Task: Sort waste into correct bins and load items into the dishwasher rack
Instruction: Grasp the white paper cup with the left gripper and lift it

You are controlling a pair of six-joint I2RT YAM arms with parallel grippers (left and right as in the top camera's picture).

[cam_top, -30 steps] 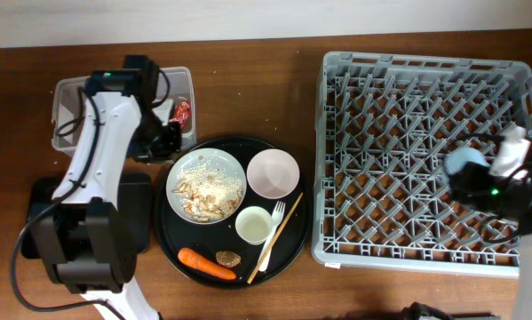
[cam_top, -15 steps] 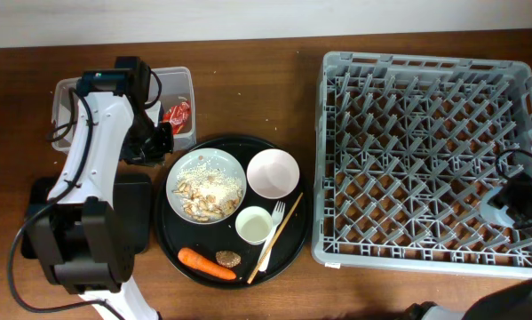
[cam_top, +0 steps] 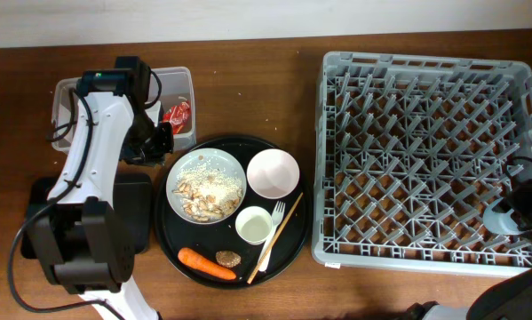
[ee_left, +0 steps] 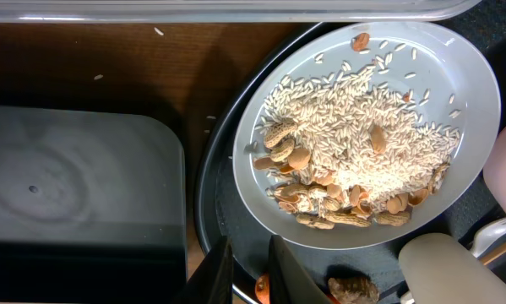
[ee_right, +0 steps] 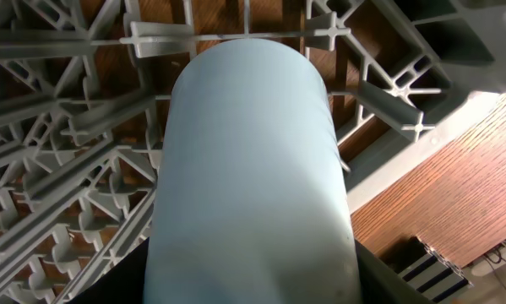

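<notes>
Left arm [cam_top: 92, 151] is rising from its base at the near left and leaning away, white link stretched long, wrist bending over at the top. Left gripper [cam_top: 152, 142] is pointing straight down, hanging low; in the wrist view its fingertips [ee_left: 216, 274] are standing a narrow gap apart, gripping nothing. Right arm [cam_top: 530, 289] is coming in from the near right corner, mostly out of frame. Right gripper [cam_top: 512, 213] is pointing downward, and its dark fingers [ee_right: 117, 274] are clamping both sides of a light blue cup [ee_right: 248, 169].
</notes>
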